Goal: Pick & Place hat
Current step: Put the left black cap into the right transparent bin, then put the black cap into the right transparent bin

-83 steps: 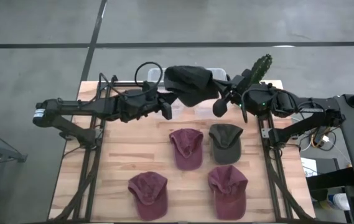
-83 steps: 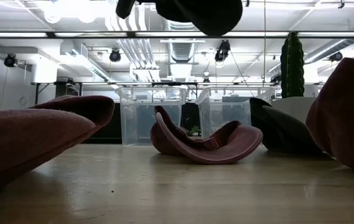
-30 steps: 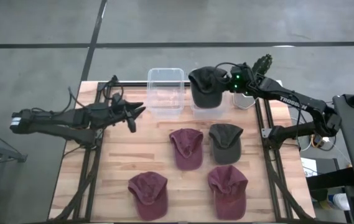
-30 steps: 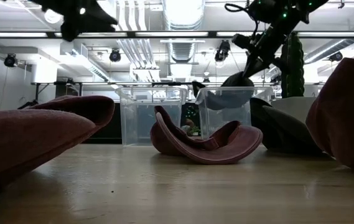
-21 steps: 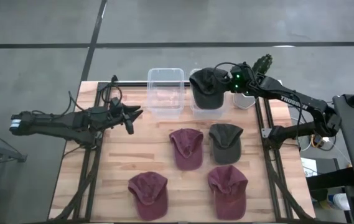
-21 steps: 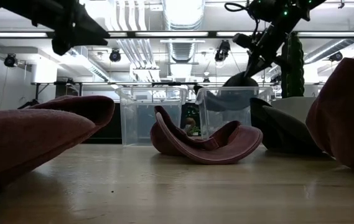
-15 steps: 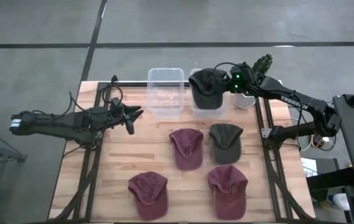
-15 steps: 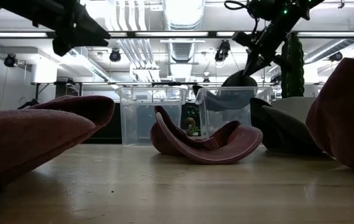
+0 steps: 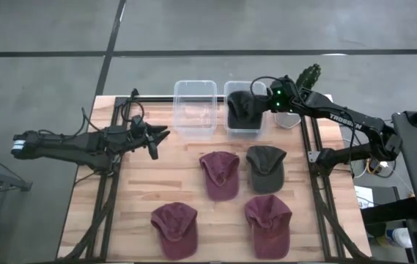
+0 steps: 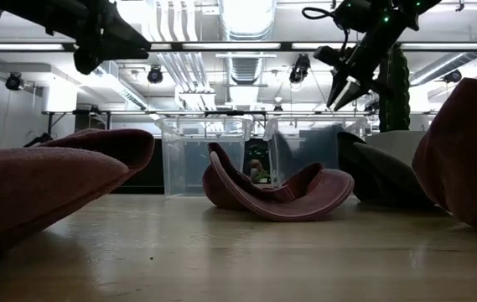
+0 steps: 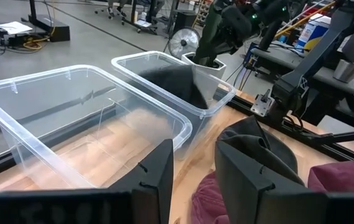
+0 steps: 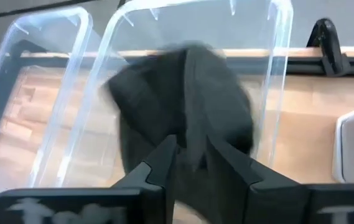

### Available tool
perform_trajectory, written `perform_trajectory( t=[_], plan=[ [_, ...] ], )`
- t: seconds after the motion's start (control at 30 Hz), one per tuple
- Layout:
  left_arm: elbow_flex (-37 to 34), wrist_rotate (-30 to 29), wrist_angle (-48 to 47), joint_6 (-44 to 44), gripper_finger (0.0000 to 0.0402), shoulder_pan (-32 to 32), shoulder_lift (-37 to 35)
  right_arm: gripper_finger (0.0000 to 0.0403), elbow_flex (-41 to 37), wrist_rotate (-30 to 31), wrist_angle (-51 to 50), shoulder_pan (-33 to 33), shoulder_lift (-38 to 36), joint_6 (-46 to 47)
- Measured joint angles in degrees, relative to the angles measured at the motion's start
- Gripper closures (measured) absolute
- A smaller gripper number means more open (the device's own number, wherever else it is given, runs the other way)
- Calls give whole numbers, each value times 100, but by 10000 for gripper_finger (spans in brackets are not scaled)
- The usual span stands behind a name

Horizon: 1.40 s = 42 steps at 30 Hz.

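High view, right end effector (image 9: 265,101): it hangs over the near-right edge of the right-hand clear bin (image 9: 231,86), at the table's far side. You can see its fingers parted with a narrow gap, and nothing is pinched between them.
Dark hat (image 9: 245,110): it lies inside that right-hand bin, its crown blurred in the right wrist view as if dropping free, directly beyond the fingertips (image 12: 164,155).
Step in hand: you are at the release. I judge the drop all but done.
Doing it well: open the fingers fully before lifting, so no fabric snags on a fingertip and gets dragged back over the bin wall. Lift straight up and clear the rim first, then swing away.
Hat relative to end effector: below it and just toward the bin's middle. From these views you cannot tell whether cloth touches the fingertips.
Left end effector (image 9: 160,136): it waits above the table's left side, near the empty left bin (image 9: 193,88), fingers slightly apart and holding nothing.
Table (image 9: 120,220): four more hats lie nearer you, three maroon (image 9: 219,174) and one olive (image 9: 265,167), apparently left for later picks.
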Motion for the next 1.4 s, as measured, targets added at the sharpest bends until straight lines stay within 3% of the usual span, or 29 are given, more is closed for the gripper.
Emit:
perform_trajectory(
  t=[0.37, 0.6, 0.97, 1.17, 1.4],
  plan=[
    [0, 34, 14, 11, 291, 0, 26, 303, 298, -294, -241, 83, -45, -636],
    [0, 197, -38, 10, 291, 4, 28, 322, 1084, -1116, -2049, 798, -92, -1089],
    [-201, 193, -15, -225, 291, 2, 73, 344, 1575, -1137, -5622, 2992, -101, 541],
    [-269, 197, -21, -439, 291, 2, 118, 328, 1235, -1135, -5424, 3755, -258, 1380],
    [-251, 207, 59, -432, 291, -2, 127, 269, 504, -1130, -5409, 3928, -453, 1813]
  ],
)
